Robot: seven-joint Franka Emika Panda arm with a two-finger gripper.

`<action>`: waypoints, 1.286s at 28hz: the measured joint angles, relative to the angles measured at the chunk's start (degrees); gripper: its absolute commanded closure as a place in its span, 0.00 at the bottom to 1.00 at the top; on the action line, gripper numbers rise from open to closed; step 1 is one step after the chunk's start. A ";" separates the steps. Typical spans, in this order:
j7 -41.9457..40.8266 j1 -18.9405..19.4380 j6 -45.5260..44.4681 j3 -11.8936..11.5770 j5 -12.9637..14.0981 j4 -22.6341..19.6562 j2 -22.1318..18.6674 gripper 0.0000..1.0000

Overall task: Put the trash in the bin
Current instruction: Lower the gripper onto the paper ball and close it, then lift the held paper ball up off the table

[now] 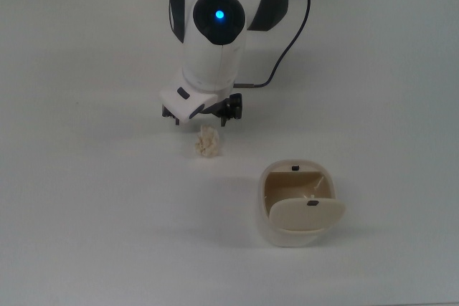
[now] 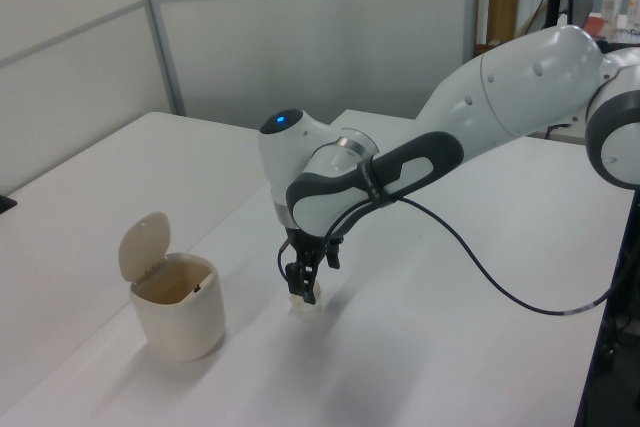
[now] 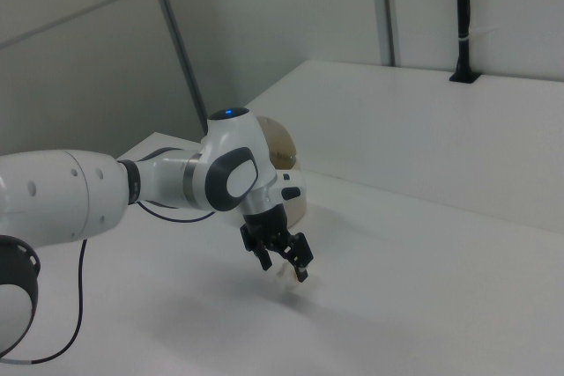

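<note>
You are looking at the gripper (image 3: 283,261) hanging low over the desk (image 1: 86,198) with its two fingers spread wide, one on each side of the trash (image 1: 208,142), which is lying on the desk surface well away from any edge. Whether the fingers are touching the wad cannot be told. The bin (image 1: 296,206) is standing upright with its flap lid (image 2: 144,244) tipped open, apart from the trash, toward the top view's lower right.

A white table (image 2: 480,347) stands before pale panelled walls (image 2: 300,37) with grey upright posts (image 3: 176,50).
</note>
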 measured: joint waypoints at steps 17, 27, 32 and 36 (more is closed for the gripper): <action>9.29 1.46 7.22 0.08 -6.51 -0.02 5.08 0.49; 9.88 1.83 7.24 0.22 -7.63 0.37 5.10 1.00; 9.88 1.77 7.24 0.21 -7.63 0.77 5.00 1.00; 9.89 1.37 7.24 0.08 -7.63 1.30 4.11 1.00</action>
